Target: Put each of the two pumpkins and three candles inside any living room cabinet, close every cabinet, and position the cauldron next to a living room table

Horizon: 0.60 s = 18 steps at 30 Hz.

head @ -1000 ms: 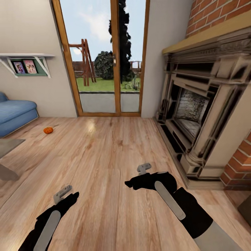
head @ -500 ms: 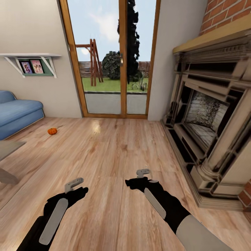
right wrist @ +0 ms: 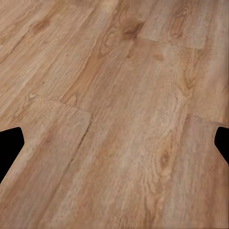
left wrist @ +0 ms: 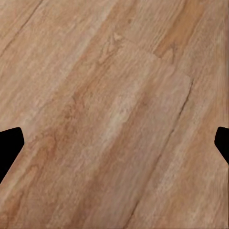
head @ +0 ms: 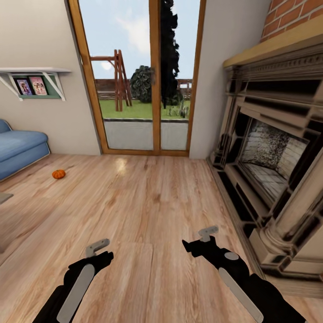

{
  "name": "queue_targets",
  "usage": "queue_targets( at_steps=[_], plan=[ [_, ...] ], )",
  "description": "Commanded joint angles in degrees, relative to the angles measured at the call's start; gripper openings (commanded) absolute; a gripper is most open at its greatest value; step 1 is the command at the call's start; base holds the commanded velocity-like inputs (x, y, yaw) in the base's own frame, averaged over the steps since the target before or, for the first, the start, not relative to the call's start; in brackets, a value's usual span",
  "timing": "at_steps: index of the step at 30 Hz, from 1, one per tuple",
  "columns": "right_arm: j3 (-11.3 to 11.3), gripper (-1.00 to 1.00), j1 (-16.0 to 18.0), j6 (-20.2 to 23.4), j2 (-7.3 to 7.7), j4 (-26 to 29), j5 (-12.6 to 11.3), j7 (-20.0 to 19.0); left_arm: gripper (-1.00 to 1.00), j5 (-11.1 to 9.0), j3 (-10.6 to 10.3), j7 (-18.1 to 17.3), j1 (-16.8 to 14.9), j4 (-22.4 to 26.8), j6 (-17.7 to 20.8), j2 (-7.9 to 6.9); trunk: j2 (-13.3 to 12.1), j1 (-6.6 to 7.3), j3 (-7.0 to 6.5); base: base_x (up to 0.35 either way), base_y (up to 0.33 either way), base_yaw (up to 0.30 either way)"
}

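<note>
Far ahead of my left gripper [head: 98, 247] and out to its left, a blue sofa [head: 20, 150] stands against the wall, with a white wall shelf [head: 33, 72] holding two framed pictures [head: 30, 85] above it. One pumpkin [head: 58, 174] lies on the wood floor [head: 148, 211] just in front of the sofa, well apart from my left gripper, forward and to its left. A corner of the desk [head: 3, 197] shows at the edge, on the near side of the pumpkin.

My left gripper hangs low over bare floor, nothing between its fingers. In its wrist view the two dark fingertips [left wrist: 9, 145] sit at opposite edges with only planks between them, so it is released and wide.

Straight ahead, between and beyond both grippers, a glazed door [head: 143, 76] in a wooden frame looks onto a lawn with a swing frame [head: 117, 80] and a dark tree [head: 168, 54].

My right gripper [head: 207, 233] is also over bare floor, released, with its fingertips [right wrist: 10, 143] spread to the edges of its wrist view and nothing held.

Just to the right of my right gripper stands a dark carved fireplace [head: 269, 152] under a pale mantel, with red brick [head: 291, 13] above.
</note>
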<state>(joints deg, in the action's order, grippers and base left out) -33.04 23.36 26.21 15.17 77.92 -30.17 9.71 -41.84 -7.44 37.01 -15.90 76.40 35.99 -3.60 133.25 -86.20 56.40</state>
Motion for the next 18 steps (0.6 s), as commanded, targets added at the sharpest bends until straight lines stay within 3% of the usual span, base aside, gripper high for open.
queue_targets(
  at_steps=[1,6,11,12,18],
  plan=[
    [-0.06,1.00,-0.09,0.18,0.06,0.27,0.08,0.19,1.00,-0.09,0.26,-0.05,0.00,-0.04,-0.68,-0.07,0.00,0.00,0.00,0.348,-0.060,0.000],
    [0.16,1.00,-0.30,5.43,-0.17,0.84,1.33,2.76,1.00,-0.34,2.76,-0.72,-0.01,-0.31,-4.13,-0.42,0.00,0.00,0.00,0.349,-0.020,0.000],
    [0.26,1.00,-0.26,6.29,-1.10,0.65,1.40,5.84,1.00,-0.35,3.16,-0.66,-0.01,-0.96,-4.40,-0.55,0.00,0.00,0.00,0.349,-0.003,0.000],
    [0.20,1.00,-0.25,6.54,-1.94,0.55,1.39,9.17,1.00,-0.35,4.80,-0.64,-0.01,-1.54,-4.47,-0.51,0.00,0.00,0.00,0.349,-0.001,0.134],
    [0.11,1.00,-0.24,6.79,-2.42,0.35,1.22,11.17,1.00,-0.40,7.21,-0.70,-0.01,-1.97,-4.51,-0.44,0.00,0.00,0.03,0.349,0.000,0.211]
  ],
)
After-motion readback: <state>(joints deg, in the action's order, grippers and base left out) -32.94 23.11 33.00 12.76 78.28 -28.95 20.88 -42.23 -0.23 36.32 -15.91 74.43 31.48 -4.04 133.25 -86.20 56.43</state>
